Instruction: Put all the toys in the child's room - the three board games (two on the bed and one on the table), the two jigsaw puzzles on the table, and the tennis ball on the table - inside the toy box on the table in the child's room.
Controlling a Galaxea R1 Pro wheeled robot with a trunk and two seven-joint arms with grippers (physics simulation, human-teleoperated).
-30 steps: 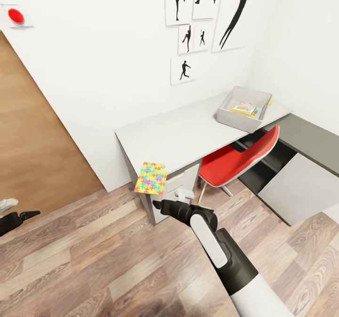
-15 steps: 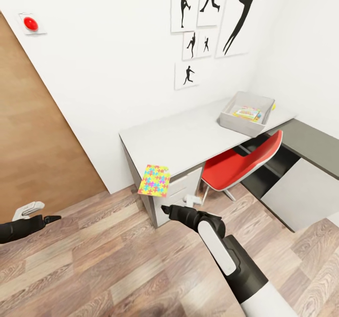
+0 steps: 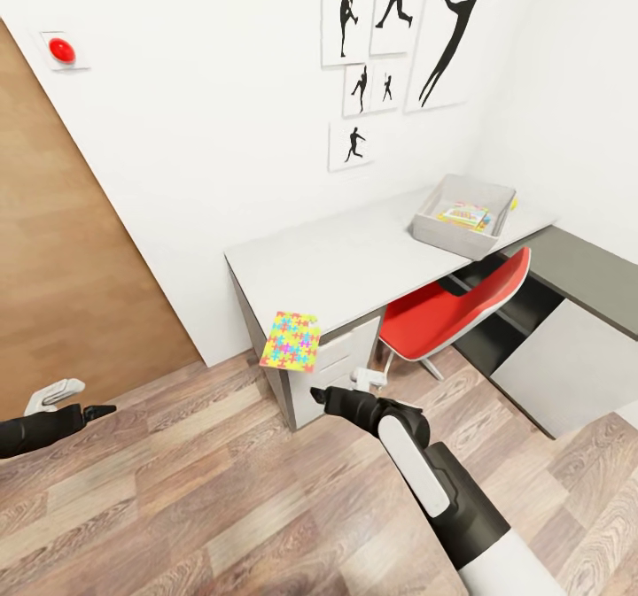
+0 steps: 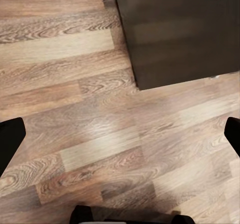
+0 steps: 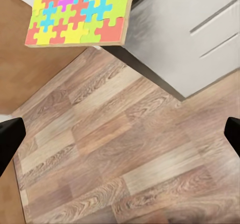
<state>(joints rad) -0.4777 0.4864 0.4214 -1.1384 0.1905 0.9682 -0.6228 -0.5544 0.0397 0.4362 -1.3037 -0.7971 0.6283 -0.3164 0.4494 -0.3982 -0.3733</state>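
One jigsaw puzzle out in the open: thin flat square, interlocking pieces in yellow, green, pink, blue and orange, pale edge showing. Tilted, hanging at the front corner of the counter, over the drawer fronts and above the wooden floor. Cannot tell whether touching the counter's edge. Gripped by nothing.

Right hand just below the puzzle and apart from it, spread wide. In the right wrist view, dark fingers at opposite borders, bare floor between, puzzle beyond them beside the counter's corner.

Left hand well apart, low over the floor near the brown door. Also spread wide: fingers far apart in the left wrist view, with floorboards and a dark slab below.

One toy box at the far end of the counter, light grey, sloping sides, colourful printed flat things lying inside; number not clear. Counter top otherwise bare and white from the near corner up to the box.

One red chair tucked under the counter, between the drawers and one low cabinet with a dark grey top. Six black silhouette pictures on the white wall, one red button beside the door. Open floor in front of the counter, on both sides of the right arm.
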